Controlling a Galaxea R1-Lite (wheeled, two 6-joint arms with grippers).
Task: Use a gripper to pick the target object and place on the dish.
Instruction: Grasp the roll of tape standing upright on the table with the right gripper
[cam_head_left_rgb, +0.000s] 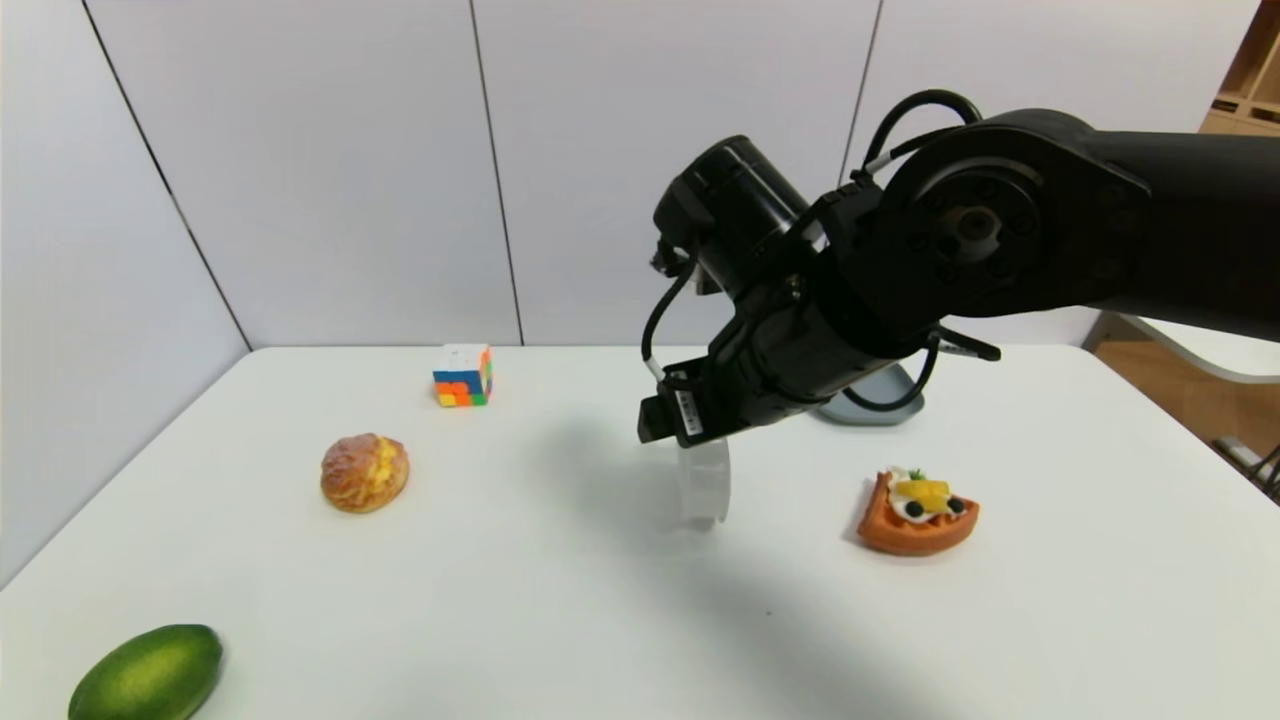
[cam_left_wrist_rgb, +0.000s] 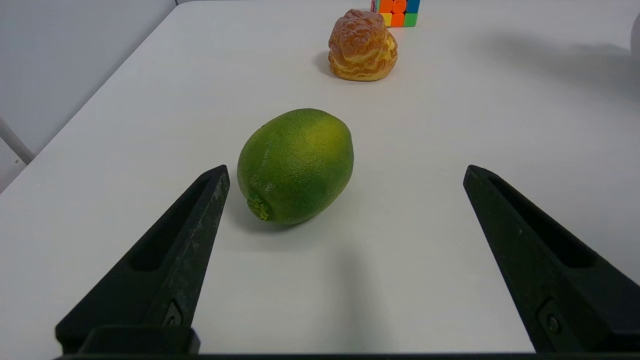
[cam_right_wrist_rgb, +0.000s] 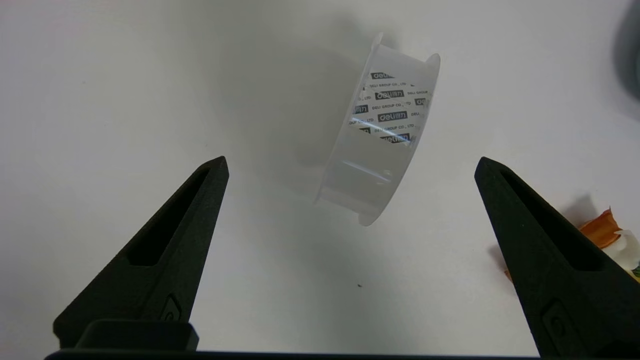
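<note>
target object: the white tape roll (cam_right_wrist_rgb: 380, 132) stands on its rim near the middle of the tabletop (cam_head_left_rgb: 520, 600), its rim printed with small dark marks; nothing grips it.
right gripper: the right gripper (cam_right_wrist_rgb: 350, 167) hangs over the roll, tilted down toward it, jaws spread wide with one finger off to either side of it, touching neither face.
dish: the grey-blue dish (cam_head_left_rgb: 880, 400) sits toward the far edge of the tabletop, mostly hidden behind the right arm, apart from the roll.
waffle: an orange waffle piece (cam_head_left_rgb: 917, 512) with fruit on top lies toward the right edge, near the roll.
puff: a golden cream puff (cam_head_left_rgb: 364, 472) lies toward the left edge.
cube: a multicoloured cube (cam_head_left_rgb: 463, 375) stands near the far edge, beyond the puff.
lime: a green lime (cam_left_wrist_rgb: 296, 165) lies by the near left corner.
left gripper: the left gripper (cam_left_wrist_rgb: 345, 175) hovers low over the near left corner, jaws released, the lime just ahead of them.
</note>
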